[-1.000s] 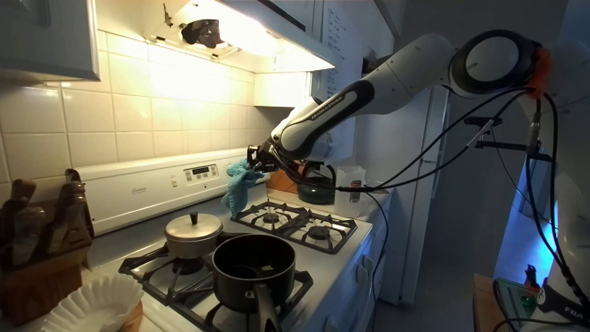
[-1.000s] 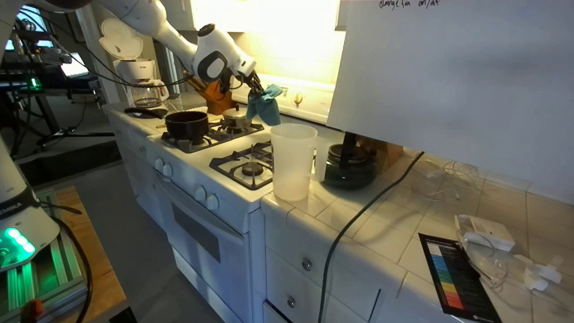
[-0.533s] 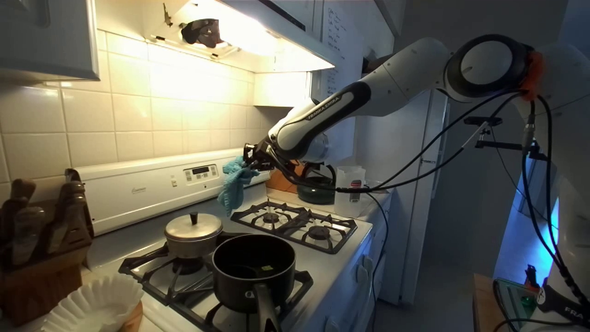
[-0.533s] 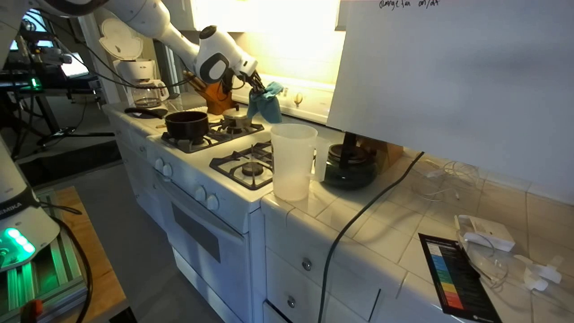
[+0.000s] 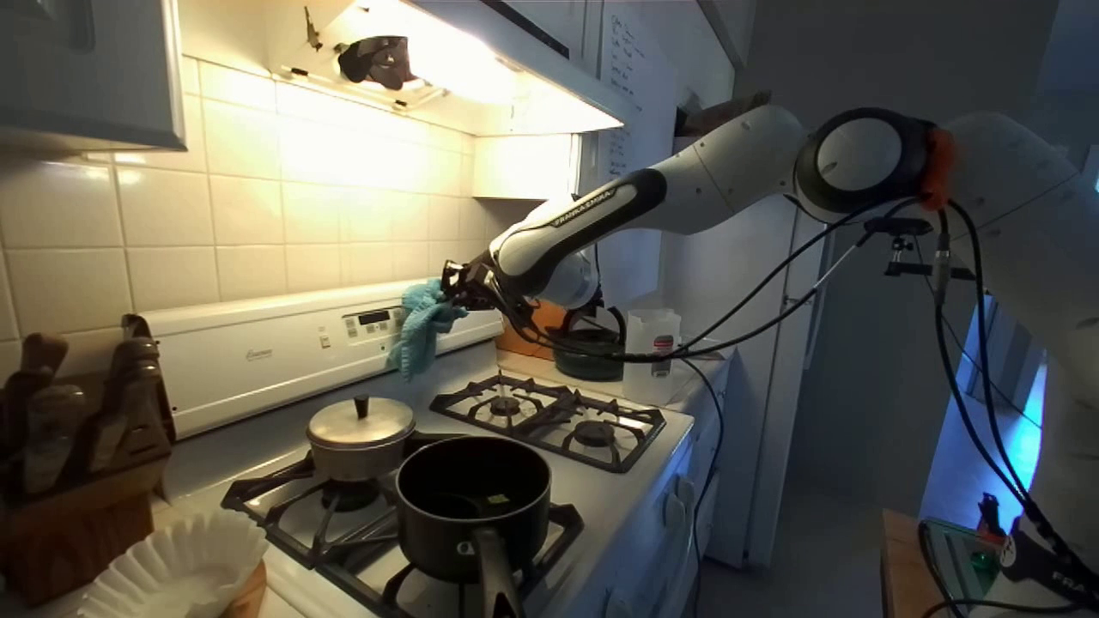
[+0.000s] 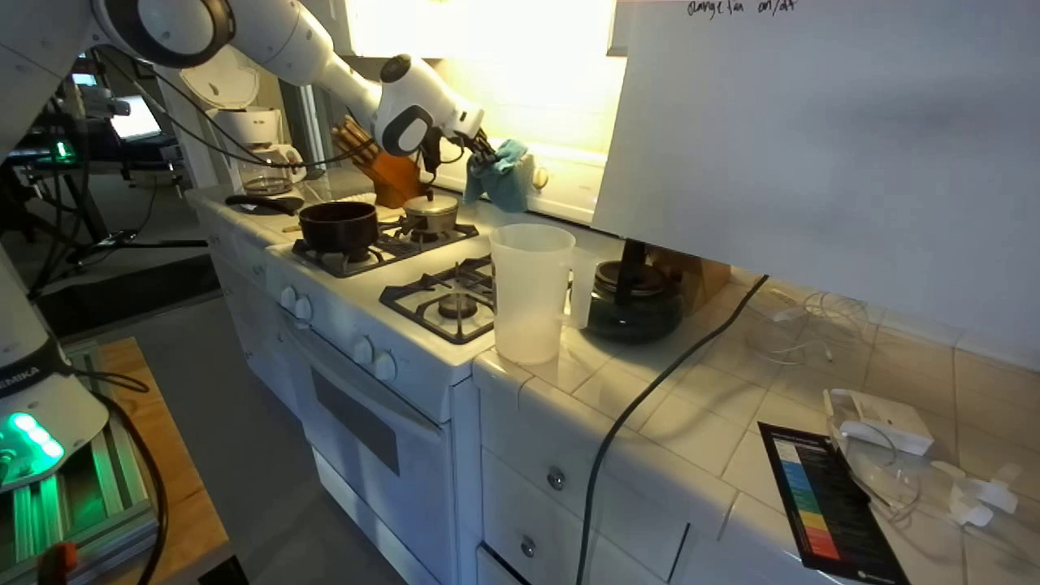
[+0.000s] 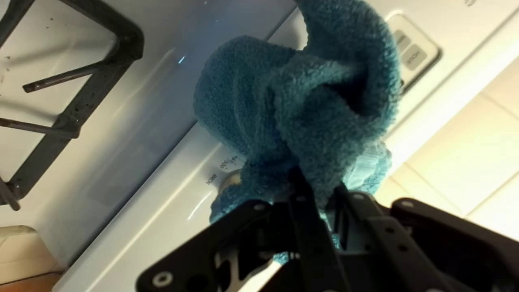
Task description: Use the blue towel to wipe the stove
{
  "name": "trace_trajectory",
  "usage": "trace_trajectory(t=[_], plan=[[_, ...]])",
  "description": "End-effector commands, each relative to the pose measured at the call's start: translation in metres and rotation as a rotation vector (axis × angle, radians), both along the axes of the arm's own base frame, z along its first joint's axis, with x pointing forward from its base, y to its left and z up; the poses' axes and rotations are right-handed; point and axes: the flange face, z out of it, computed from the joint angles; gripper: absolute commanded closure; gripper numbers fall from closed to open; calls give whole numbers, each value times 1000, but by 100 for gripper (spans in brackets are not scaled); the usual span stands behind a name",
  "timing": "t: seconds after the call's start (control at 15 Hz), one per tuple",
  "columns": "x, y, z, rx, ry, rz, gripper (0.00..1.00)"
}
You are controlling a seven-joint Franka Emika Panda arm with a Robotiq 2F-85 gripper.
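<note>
The blue towel (image 5: pixel 419 330) hangs bunched from my gripper (image 5: pixel 455 285) in front of the stove's white back control panel. From an exterior view the towel (image 6: pixel 504 180) covers part of that panel, and the gripper (image 6: pixel 484 154) reaches down to it from the arm. Burner grates and the white top of the stove (image 6: pixel 390 272) lie below. In the wrist view, folds of the towel (image 7: pixel 243 89) fill the space ahead of the gripper (image 7: pixel 319 184), pinched between the fingertips. Whether the towel touches the panel, I cannot tell. It hides some knobs and buttons.
A lidded silver pot (image 5: pixel 361 438) and a black saucepan (image 5: pixel 472 515) sit on the nearer grates. Beyond the far burners stand a clear pitcher (image 6: pixel 532 301) and a dark kettle (image 6: pixel 638 309). The lit hood (image 5: pixel 515 86) overhangs the stove; a knife block (image 5: pixel 94 524) is at its end.
My gripper has carried the towel further back and slightly up against the view of the control panel. The towel's lower end no longer overlaps the far grate. Pots and pitcher stay put.
</note>
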Motion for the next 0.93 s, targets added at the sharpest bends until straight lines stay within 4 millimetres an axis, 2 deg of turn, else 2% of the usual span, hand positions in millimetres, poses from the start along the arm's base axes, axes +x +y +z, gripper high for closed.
trace_trajectory(t=[0.0,0.2,0.47,0.87], plan=[[13,-23,-17,-30,-28,-65,97],[26,-33,-25,-28,-71,-106,97],[45,-31,-29,-13,-117,-132,97],[64,-19,-15,13,-218,-165,97]])
